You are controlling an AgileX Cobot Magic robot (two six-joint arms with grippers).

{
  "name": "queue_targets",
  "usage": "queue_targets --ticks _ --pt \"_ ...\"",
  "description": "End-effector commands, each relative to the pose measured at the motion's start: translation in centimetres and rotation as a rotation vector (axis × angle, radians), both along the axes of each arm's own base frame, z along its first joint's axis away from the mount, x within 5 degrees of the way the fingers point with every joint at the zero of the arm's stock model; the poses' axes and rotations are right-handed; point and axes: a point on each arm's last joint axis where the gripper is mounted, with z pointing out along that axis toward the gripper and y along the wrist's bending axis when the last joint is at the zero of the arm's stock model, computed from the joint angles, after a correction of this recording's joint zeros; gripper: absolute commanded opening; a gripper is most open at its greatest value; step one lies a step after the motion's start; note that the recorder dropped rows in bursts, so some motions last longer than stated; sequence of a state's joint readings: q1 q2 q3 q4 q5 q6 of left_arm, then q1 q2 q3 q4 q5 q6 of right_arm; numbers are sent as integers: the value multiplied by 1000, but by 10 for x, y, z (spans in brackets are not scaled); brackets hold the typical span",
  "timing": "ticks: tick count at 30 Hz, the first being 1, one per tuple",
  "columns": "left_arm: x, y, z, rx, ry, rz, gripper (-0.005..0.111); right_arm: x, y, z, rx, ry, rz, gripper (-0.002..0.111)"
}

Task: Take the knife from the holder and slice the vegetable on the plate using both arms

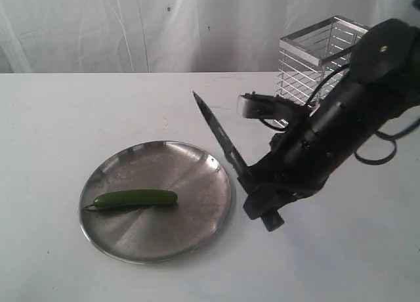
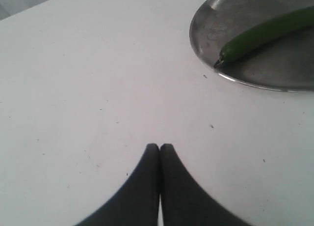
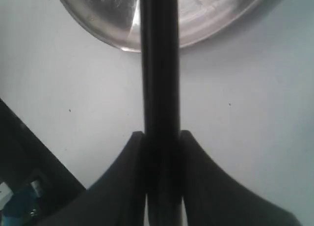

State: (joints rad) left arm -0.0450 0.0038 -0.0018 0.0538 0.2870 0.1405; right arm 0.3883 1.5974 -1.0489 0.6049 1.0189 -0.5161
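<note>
Two grippers doing very different things here. The right gripper (image 1: 248, 181) is clamped on the black handle of the knife (image 1: 220, 134), fingers pressed against both sides of it. The knife is out of the holder (image 1: 316, 58) and up in the air just right of the plate (image 1: 164, 163), with the dark blade slanting up and toward the back. From the right wrist camera, the knife runs out across the plate's near rim.

The left gripper (image 2: 159, 148) has its fingers together with nothing between them. It's over bare white table (image 2: 88, 88), near the plate's edge.

The green pepper (image 1: 134, 198) lies flat on the plate, left of centre, stem tip pointing at the left rim. The wire holder stands upright at the back right, behind the right arm.
</note>
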Motion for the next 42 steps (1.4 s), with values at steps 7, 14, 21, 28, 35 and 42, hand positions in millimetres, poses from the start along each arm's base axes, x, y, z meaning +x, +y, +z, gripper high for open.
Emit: queue_targets --ticks 7,14,21,28,35,42 --pt "7 -4 35 -896 -315 160 0 8 -6 14 23 -271 -93 0" --pt "7 4 49 -999 -480 189 0 5 -6 14 20 -235 -97 0" --pt "-2 20 78 -1074 -833 195 0 3 -9 11 1 -255 -99 0" --pt "-35 42 107 -1071 -1402 226 0 -3 -12 -4 -10 -224 -122 0" --pt "-37 58 97 -1251 -1434 399 0 -5 -15 -12 -23 -225 -135 0" --pt "-7 30 83 -813 -962 289 0 -11 -15 -13 -30 -174 -103 0"
